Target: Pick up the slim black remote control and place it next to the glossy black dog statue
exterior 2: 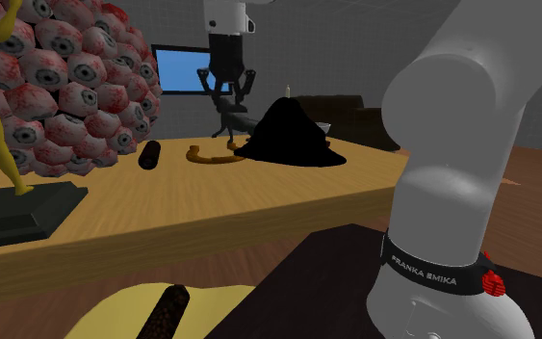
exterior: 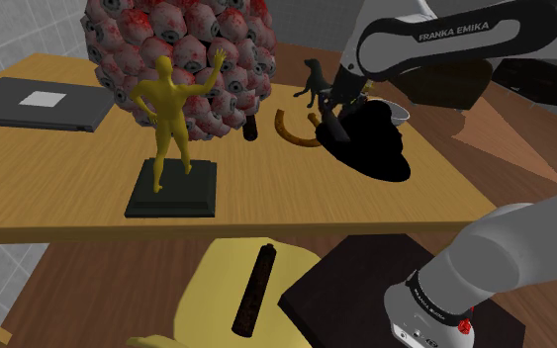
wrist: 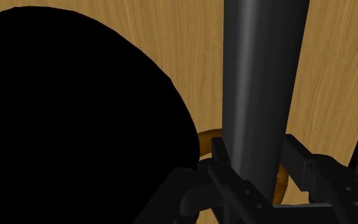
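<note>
While the two black fingers [wrist: 225, 167] are clasping the slim black remote [wrist: 260, 83] between them, we are holding it nearer level than upright over the wooden table [exterior: 296, 193]. It is hanging just beside the black mound [exterior: 373, 148] and near the orange curved piece [exterior: 291, 133]. We cannot tell whether its lower end is touching the wood. The glossy black dog statue [exterior: 313, 77] is standing close by, up and to the shoulder view's left of the gripper [wrist: 260, 167].

We are judging this to be the placing step. To do it well, we are aiming for the bare wood beside the dog, clear of the mound and the orange piece. We are planning to bring the remote down low and level before letting go, since on end it is likely to topple against the statue.
</note>
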Tool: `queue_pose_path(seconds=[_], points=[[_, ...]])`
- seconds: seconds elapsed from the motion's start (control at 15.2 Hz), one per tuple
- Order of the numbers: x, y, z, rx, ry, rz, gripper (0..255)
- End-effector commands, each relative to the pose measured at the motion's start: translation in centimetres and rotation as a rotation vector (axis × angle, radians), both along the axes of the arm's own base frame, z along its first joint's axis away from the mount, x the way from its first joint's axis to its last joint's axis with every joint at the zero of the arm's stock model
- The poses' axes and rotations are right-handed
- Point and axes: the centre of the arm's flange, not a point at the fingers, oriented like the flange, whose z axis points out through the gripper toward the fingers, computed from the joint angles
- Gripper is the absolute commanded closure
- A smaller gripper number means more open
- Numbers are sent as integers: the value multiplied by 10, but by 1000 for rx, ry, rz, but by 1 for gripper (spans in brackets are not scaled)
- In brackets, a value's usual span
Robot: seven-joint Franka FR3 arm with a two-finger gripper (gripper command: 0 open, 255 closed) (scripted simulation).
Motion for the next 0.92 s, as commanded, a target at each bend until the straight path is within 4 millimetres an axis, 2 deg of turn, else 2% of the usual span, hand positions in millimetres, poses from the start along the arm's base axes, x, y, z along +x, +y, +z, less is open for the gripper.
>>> queue_pose_path(seconds=[0.0, 0.86], points=[[-1, 0, 12, 0, 0, 0, 255], [-1, 0, 80, 0, 0, 0, 255]])
